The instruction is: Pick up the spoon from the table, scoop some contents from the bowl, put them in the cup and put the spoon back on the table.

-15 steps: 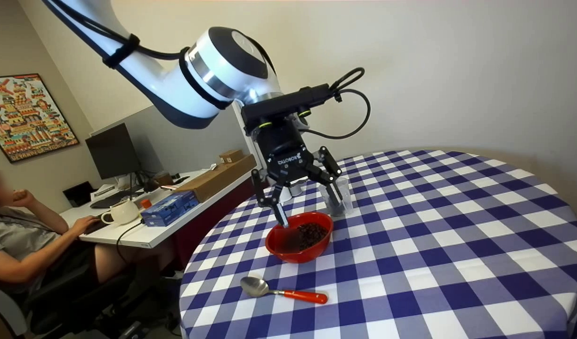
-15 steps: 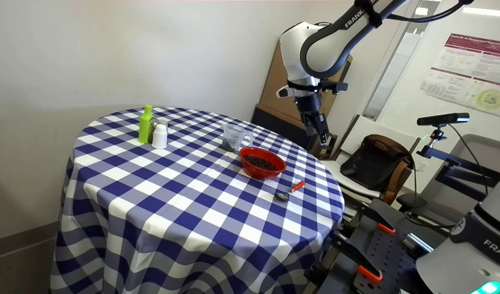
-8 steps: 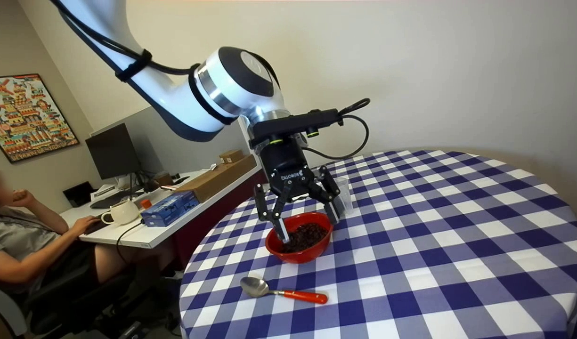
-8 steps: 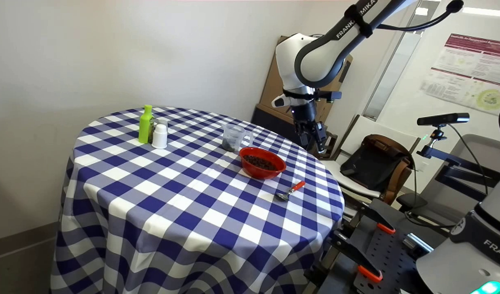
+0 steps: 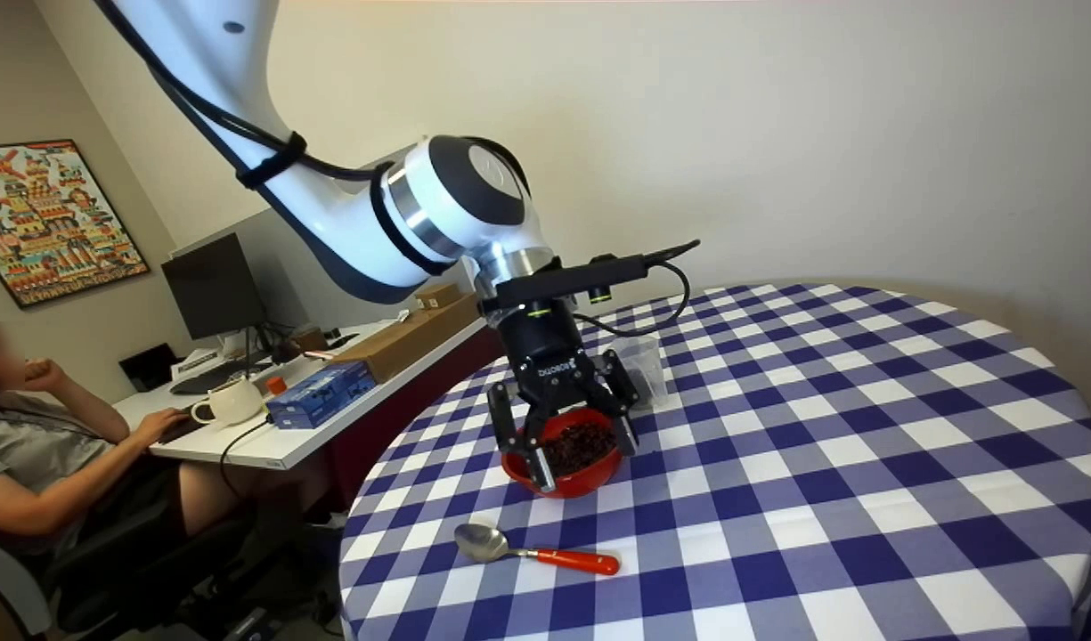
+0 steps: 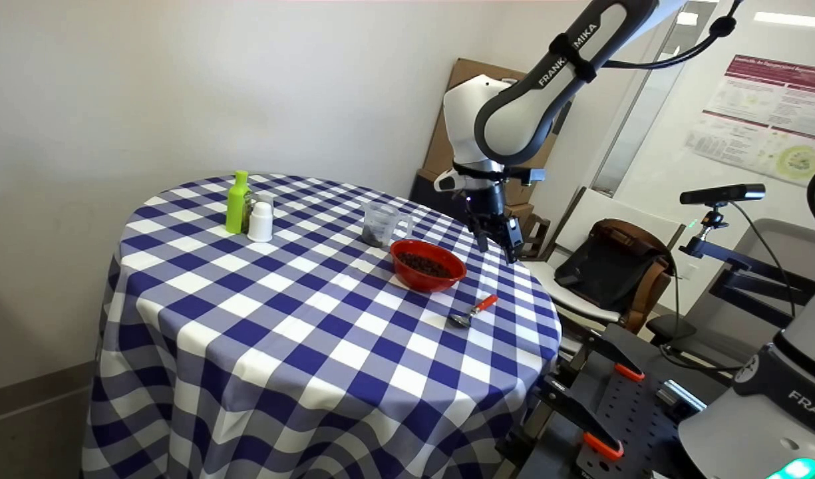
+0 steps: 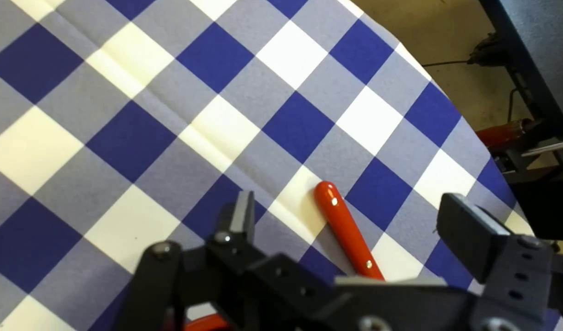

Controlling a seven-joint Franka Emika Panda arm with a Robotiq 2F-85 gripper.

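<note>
The spoon lies on the checked table [image 5: 821, 463], its orange-red handle [image 5: 576, 560] showing in both exterior views [image 6: 485, 304]. In the wrist view the handle [image 7: 348, 230] appears between the spread fingers and below them; the spoon's head is hidden by the gripper. My gripper [image 5: 587, 463] is open and empty, in the air above the table, also in an exterior view [image 6: 497, 253]. The red bowl [image 6: 426, 284] stands close by with dark contents [image 6: 420, 265]; a bit of its rim [image 7: 207, 323] shows in the wrist view. The clear cup [image 6: 382, 219] with a handle stands beyond the bowl, dark stuff at its bottom.
A green bottle [image 6: 236, 205] and white stacked cups [image 6: 261, 224] stand farther along the table. A desk [image 5: 215, 450] with a seated person [image 5: 37, 463] is beside the table. A chair with a bag [image 6: 600, 266] stands behind the arm.
The gripper has moved down, closer to the table, and stays open. In an exterior view it also shifts left. The spoon, bowl and cup have not moved.
</note>
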